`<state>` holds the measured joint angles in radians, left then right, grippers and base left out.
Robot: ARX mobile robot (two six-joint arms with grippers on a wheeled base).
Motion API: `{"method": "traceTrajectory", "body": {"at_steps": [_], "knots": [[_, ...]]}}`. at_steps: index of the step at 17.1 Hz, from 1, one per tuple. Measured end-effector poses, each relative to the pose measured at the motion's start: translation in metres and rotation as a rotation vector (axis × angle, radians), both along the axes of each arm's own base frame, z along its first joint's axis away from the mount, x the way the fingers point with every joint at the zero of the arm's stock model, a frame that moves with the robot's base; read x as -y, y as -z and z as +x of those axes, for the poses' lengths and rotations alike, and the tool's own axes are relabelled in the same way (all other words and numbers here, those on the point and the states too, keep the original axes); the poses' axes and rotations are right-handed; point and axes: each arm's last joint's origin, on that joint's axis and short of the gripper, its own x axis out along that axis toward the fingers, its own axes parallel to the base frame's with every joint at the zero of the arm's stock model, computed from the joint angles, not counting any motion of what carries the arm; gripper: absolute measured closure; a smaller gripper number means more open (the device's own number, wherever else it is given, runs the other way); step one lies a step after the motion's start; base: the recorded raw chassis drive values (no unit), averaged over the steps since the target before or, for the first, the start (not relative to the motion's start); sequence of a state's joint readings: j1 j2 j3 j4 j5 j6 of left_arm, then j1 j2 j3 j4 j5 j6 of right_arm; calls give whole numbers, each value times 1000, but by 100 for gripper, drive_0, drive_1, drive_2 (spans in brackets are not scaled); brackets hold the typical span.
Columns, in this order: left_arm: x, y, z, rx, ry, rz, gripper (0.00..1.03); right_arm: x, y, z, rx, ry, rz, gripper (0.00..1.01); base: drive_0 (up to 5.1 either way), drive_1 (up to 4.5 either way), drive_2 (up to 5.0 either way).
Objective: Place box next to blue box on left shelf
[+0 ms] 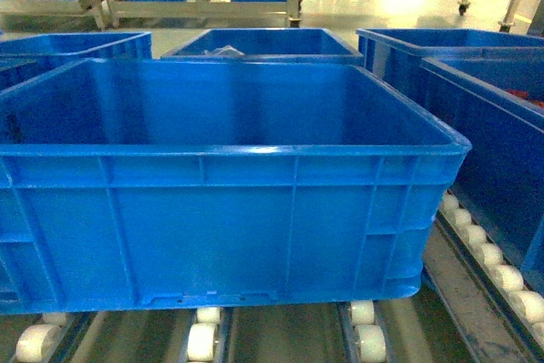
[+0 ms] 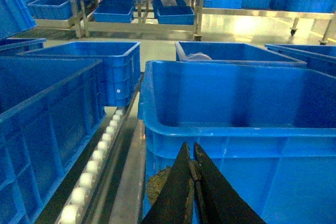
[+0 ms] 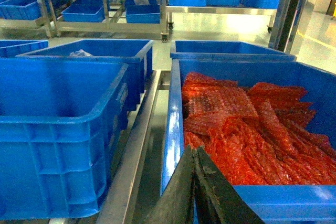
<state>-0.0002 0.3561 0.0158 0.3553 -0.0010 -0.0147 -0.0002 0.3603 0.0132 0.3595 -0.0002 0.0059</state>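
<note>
Box: large bright blue crate [image 1: 212, 210], empty, sits square on the left shelf [image 1: 365, 337] with its ribbed near wall facing the head camera; white rollers show under its bottom edge.
Neighbouring crates: one blue crate [image 2: 47, 119] stands to the left of the box across a roller lane; another [image 1: 493, 167] stands close on its right; a third [image 1: 263, 44] sits behind it.
Left gripper: [image 2: 193, 182] low in the left wrist view, pointing forward and up at the near left corner of the box, just below the rim. The two dark fingers [image 2: 181, 187] are pressed together, nothing between them. Contact with the box wall cannot be told.
Right gripper: [image 3: 195, 182] low in the right wrist view, its fingers [image 3: 210, 192] pressed together, nothing pinched, lying over the near rim of a crate filled with red bubble wrap [image 3: 247, 129].
Arm pose: neither arm is visible in the head view.
</note>
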Motion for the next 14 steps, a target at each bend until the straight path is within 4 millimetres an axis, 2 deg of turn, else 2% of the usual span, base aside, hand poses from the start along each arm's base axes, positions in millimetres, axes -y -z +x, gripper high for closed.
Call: {"method": "traceTrajectory", "body": {"at_steps": [10, 14], "knots": [[0, 0, -12, 3, 0, 0, 102, 0, 0, -13, 1, 0, 0, 100, 0, 0, 0], [0, 7, -19, -55, 4, 0, 102, 0, 7, -19, -53, -3, 0, 100, 0, 0, 0]]}}
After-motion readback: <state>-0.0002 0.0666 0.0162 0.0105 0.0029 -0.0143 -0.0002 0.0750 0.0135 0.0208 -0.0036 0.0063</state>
